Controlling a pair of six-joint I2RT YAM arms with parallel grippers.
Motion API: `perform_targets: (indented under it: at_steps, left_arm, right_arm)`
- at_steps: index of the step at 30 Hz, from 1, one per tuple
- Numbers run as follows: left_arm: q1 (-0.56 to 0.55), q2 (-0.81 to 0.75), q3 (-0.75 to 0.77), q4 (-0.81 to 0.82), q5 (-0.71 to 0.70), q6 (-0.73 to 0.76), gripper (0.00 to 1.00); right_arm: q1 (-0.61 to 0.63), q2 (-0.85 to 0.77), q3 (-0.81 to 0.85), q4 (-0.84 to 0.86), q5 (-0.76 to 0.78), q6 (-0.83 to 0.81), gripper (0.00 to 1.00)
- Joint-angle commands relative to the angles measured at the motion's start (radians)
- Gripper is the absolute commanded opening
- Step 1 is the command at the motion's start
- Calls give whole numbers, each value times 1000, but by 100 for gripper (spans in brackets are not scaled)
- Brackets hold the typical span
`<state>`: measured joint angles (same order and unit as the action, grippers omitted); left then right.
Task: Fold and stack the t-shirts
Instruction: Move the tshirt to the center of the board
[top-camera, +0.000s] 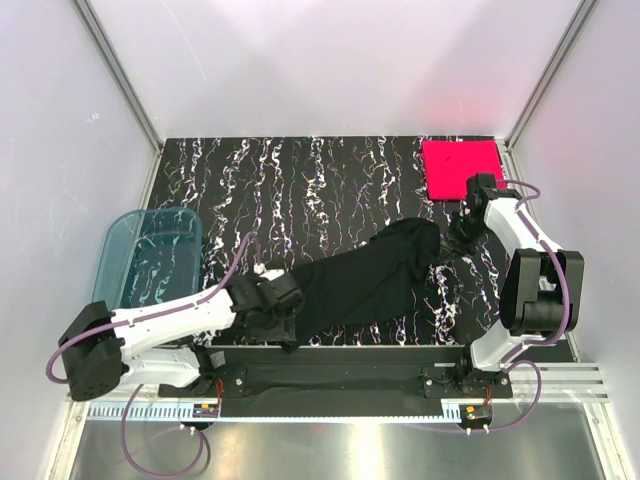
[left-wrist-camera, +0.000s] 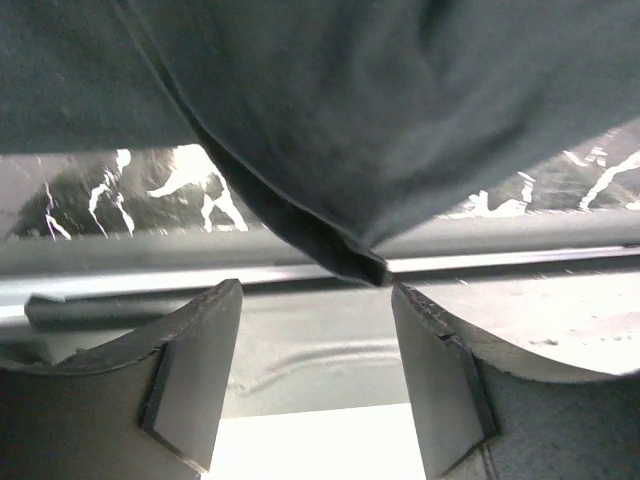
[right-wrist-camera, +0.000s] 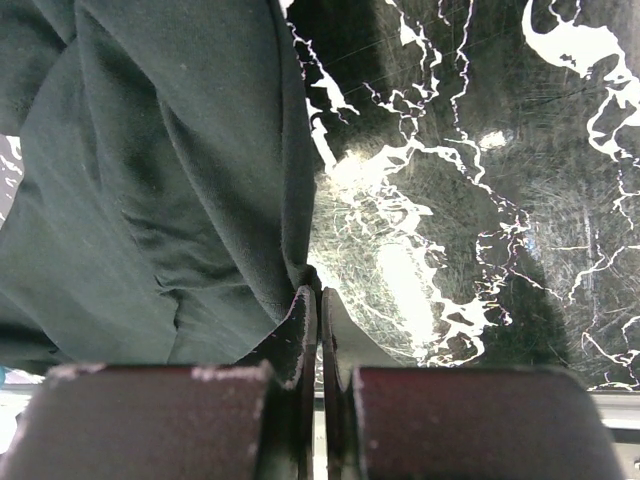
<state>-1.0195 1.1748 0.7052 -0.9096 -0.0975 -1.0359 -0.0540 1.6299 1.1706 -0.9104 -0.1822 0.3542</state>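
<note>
Mid-fold: my left claw (left-wrist-camera: 316, 290) gapes apart just short of the black t-shirt (top-camera: 365, 280), which sprawls unfolded mid-table (top-camera: 300, 180). The right claw (right-wrist-camera: 319, 295) is pinched together on its two-o'clock edge. The pink-red t-shirt (top-camera: 461, 168) waits folded at one o'clock. Next, I judge, comes a clean hem grip.

Left arm (top-camera: 170, 320) extended low; left gripper (left-wrist-camera: 318, 288) fingers stand apart. Right arm (top-camera: 535, 285) bent; right gripper (right-wrist-camera: 319, 295) pinched closed on black t-shirt (right-wrist-camera: 150, 200).
</note>
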Motion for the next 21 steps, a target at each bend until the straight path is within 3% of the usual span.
perform_targets:
  at_steps: [1, 12, 21]
  left_arm:
    - [-48, 51, 95, -78, -71, -93, 67]
    - [-76, 240, 172, -78, -99, -196, 68]
    - [-67, 270, 154, -61, -87, -271, 56]
  right_arm:
    - [-1, -10, 32, 7, -26, -24, 0]
    - [-1, -22, 40, -7, -20, -38, 0]
    - [-1, -34, 23, -1, -36, -47, 0]
